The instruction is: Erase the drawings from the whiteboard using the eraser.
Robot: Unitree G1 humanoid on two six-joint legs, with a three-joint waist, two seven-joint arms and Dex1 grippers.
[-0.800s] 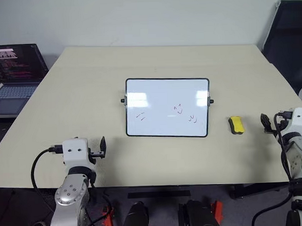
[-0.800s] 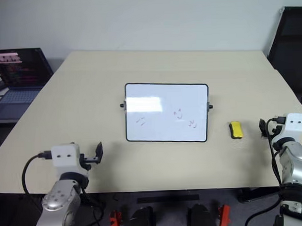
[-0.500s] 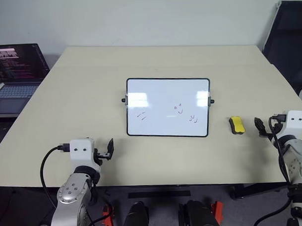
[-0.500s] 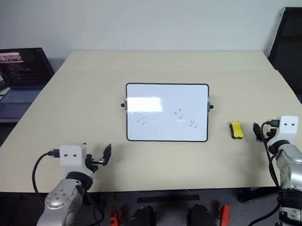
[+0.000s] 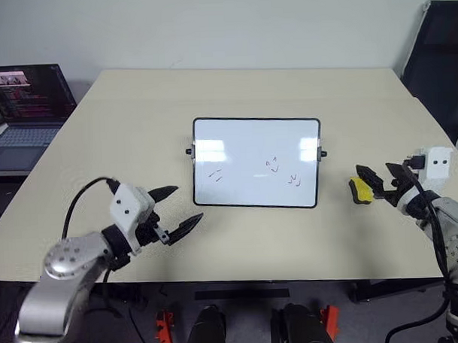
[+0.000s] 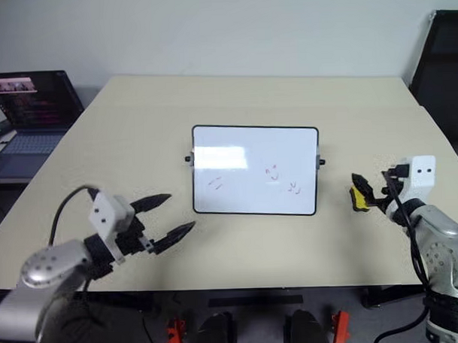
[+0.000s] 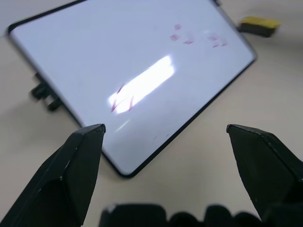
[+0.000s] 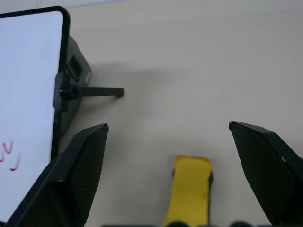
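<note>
Step in hand, we judge: pick up eraser point(image 8: 191, 189). It lies on table point(image 5: 122, 130) at whiteboard's point(image 5: 256, 161) 3 o'clock, between wide-open, empty right gripper point(image 5: 380, 182) fingers. We lower, centre, pinch long sides. Left gripper point(image 5: 176, 207) open, empty, at board's 8 o'clock. Drawings point(image 5: 272, 167) untouched.
</note>
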